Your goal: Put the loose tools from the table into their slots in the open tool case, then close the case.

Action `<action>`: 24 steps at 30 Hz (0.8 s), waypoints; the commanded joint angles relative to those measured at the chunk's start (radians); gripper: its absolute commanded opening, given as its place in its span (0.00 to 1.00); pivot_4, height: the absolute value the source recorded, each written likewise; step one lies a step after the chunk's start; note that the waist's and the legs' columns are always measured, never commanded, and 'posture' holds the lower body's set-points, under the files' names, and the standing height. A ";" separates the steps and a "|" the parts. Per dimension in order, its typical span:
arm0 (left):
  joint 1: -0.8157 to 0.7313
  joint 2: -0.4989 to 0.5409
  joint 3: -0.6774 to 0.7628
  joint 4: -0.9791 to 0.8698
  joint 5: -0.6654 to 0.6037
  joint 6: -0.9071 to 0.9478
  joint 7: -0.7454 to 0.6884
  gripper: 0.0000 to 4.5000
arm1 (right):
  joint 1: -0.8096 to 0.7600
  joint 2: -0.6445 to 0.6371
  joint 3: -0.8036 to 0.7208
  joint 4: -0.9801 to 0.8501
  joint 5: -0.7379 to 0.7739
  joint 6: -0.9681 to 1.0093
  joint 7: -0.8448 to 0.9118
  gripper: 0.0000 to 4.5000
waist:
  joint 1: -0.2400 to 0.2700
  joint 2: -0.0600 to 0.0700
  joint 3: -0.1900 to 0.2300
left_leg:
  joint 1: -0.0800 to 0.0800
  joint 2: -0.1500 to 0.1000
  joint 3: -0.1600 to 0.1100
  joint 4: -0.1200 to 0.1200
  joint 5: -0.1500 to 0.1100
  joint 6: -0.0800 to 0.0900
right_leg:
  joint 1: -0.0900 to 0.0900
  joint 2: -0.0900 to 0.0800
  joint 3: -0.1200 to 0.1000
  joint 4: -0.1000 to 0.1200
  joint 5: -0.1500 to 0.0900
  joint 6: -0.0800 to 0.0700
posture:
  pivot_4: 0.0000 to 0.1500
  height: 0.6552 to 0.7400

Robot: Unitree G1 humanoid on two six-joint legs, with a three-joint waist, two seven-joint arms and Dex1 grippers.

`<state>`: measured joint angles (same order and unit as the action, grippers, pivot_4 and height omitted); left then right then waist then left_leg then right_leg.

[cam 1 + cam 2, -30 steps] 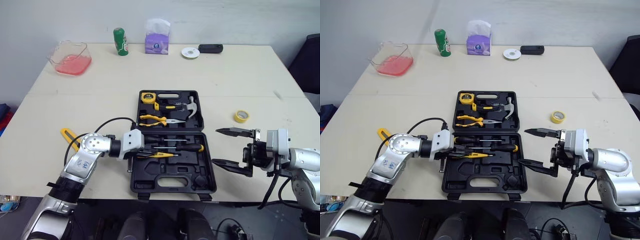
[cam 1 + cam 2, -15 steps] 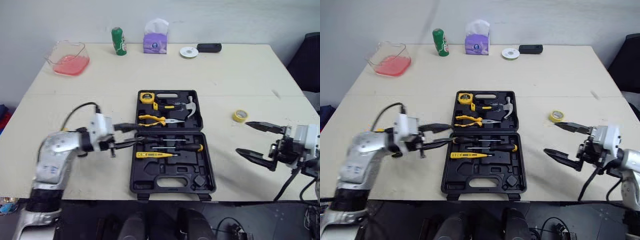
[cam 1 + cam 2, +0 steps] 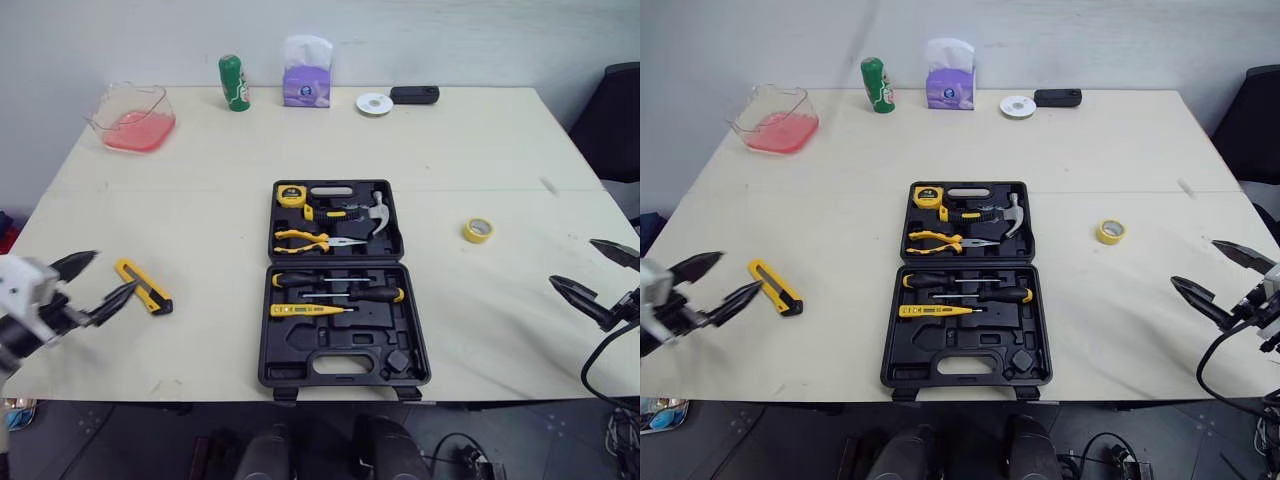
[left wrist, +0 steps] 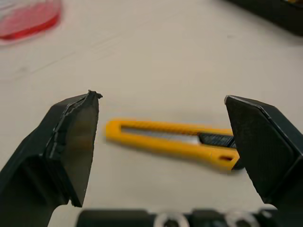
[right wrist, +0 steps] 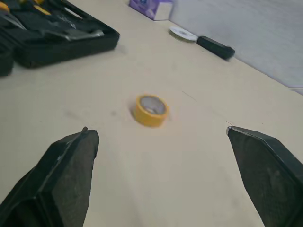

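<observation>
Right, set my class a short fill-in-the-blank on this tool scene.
1. The case is not shut but ___.
2. The knife lies to the case's ___.
3. The left gripper, open, holds ___.
4. The tape is coloured ___.
Missing words: open; left; nothing; yellow.

knife (image 3: 143, 286) — open table (image 3: 200, 200) all round | tape (image 3: 479, 230) — same | case (image 3: 345, 338) blocks centre
</observation>
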<state>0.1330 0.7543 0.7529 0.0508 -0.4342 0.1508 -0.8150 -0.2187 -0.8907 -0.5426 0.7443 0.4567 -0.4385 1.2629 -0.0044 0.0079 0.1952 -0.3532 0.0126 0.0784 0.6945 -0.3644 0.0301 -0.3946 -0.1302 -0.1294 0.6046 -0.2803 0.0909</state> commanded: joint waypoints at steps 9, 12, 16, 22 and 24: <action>0.166 -0.043 0.302 0.218 -0.037 -0.068 0.170 1.00 | 0.012 -0.026 -0.045 0.224 -0.027 -0.168 -0.107 1.00 | -0.017 0.000 0.000 | 0.002 0.000 0.002 -0.004 -0.002 -0.001 | -0.001 -0.001 0.001 -0.002 0.000 -0.001 | 1.00 1.00; 0.178 -0.050 0.286 0.186 -0.046 -0.072 0.175 1.00 | 0.003 -0.016 -0.033 0.224 -0.029 -0.175 -0.119 1.00 | -0.013 0.000 0.000 | 0.002 0.000 0.002 -0.004 -0.005 -0.006 | -0.001 -0.002 0.001 -0.001 0.000 -0.001 | 1.00 1.00; 0.180 -0.055 0.270 0.106 -0.057 -0.048 0.194 1.00 | -0.038 0.007 -0.001 0.183 -0.023 -0.144 -0.102 1.00 | -0.019 0.000 0.000 | 0.002 0.000 0.002 -0.004 -0.006 -0.007 | -0.002 -0.002 0.002 -0.001 -0.001 -0.001 | 1.00 1.00; 0.193 -0.071 0.228 -0.097 -0.081 0.084 0.262 1.00 | -0.115 0.073 0.068 0.017 0.017 -0.031 -0.042 1.00 | -0.027 0.000 0.000 | 0.002 0.001 0.002 -0.004 -0.003 -0.002 | -0.002 -0.002 0.003 0.000 -0.001 -0.001 | 1.00 1.00; 0.195 -0.086 0.210 -0.213 -0.121 0.186 0.314 1.00 | -0.125 0.101 0.098 -0.078 0.042 0.037 -0.018 1.00 | -0.025 0.000 0.000 | 0.002 0.001 0.002 -0.004 -0.003 -0.002 | -0.003 -0.001 0.003 0.000 -0.001 -0.001 | 1.00 1.00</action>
<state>0.3177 0.6737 0.9553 -0.0692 -0.5126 0.2731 -0.5453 -0.3365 -0.7897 -0.4543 0.7501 0.4562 -0.4440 1.2232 -0.0299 0.0084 0.1949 -0.3514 0.0134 0.0808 0.6900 -0.3673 0.0277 -0.3972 -0.1315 -0.1262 0.6053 -0.2810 0.0897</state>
